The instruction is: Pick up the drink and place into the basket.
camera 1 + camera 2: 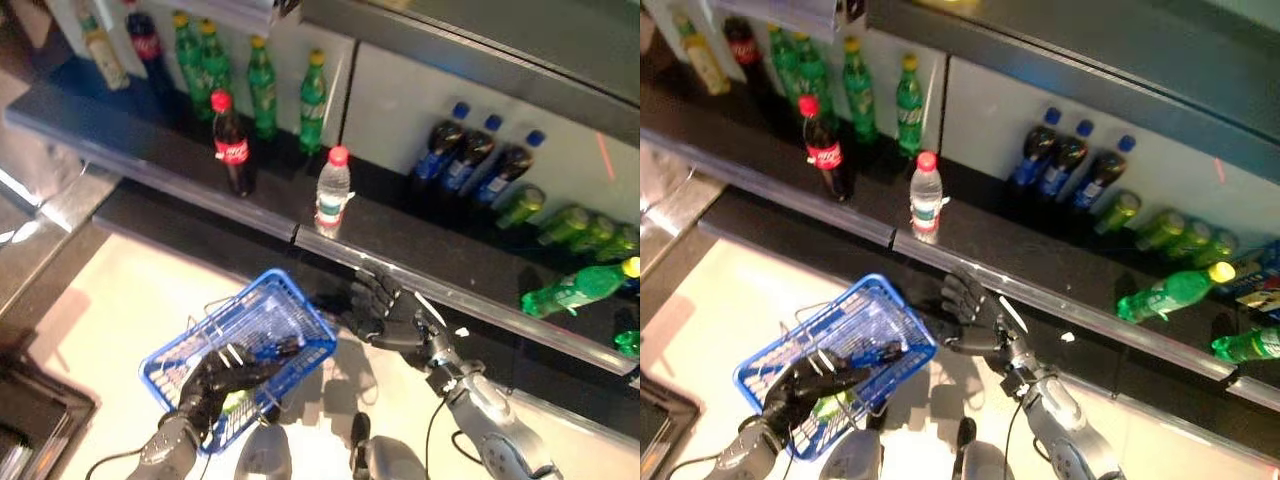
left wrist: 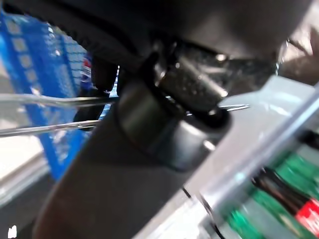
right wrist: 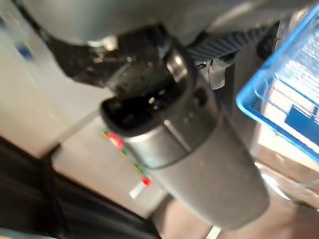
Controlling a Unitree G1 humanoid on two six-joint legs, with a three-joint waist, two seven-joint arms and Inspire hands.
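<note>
A clear water bottle (image 1: pixel 332 195) with a red cap stands upright at the front edge of the dark shelf (image 1: pixel 450 260). A red-capped cola bottle (image 1: pixel 232 145) stands to its left. My right hand (image 1: pixel 385 315) hangs open just below the shelf's metal rim, under and slightly right of the water bottle, holding nothing. Lower left, my left hand (image 1: pixel 215 385) is curled round the wire handles of the blue basket (image 1: pixel 305 310). The same basket shows in the wrist views as blue mesh (image 2: pixel 45 74) and a blue rim (image 3: pixel 279 99). A green patch (image 1: pixel 825 405) shows inside the basket under the hand.
Upright green bottles (image 1: pixel 262 90) line the back of the shelf, with dark blue-capped bottles (image 1: pixel 470 155) to the right. Green bottles (image 1: pixel 575 288) stand upright at the far right. A higher shelf (image 1: pixel 480 40) overhangs the bottles. Pale floor lies below.
</note>
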